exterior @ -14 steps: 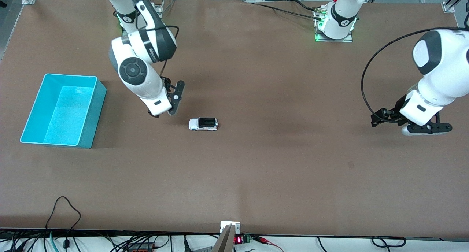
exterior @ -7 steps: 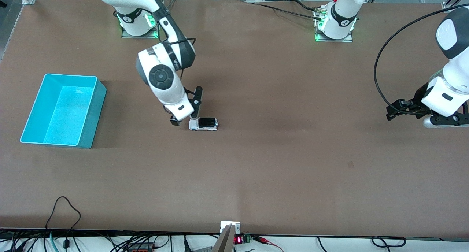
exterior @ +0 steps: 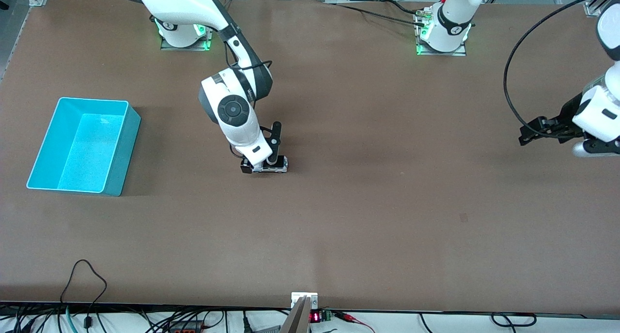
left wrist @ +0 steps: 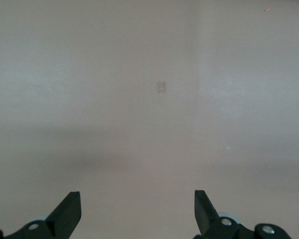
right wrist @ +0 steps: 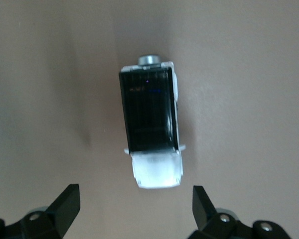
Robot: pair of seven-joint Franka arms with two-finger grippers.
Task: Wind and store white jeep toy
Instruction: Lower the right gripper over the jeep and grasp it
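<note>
Front view: white jeep toy on table, centre-left of frame. Right gripper directly over it, jaws wide, nothing held. Advice: centre jaws across body sides, descend, then close. Cyan bin mid-left. Left gripper waits at right edge, jaws wide.

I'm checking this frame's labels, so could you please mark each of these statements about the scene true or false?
1. The jeep stands on the table. True.
2. The right gripper is shut on the jeep. False: its fingers stand open above the jeep, touching nothing.
3. The jeep lies in the bin. False: the bin holds nothing, and the jeep is on the table, toward the left arm's end from it.
4. The left gripper is open over bare table. True.
5. The jeep lies on its side. False: it is upright, black roof panel facing up.
</note>
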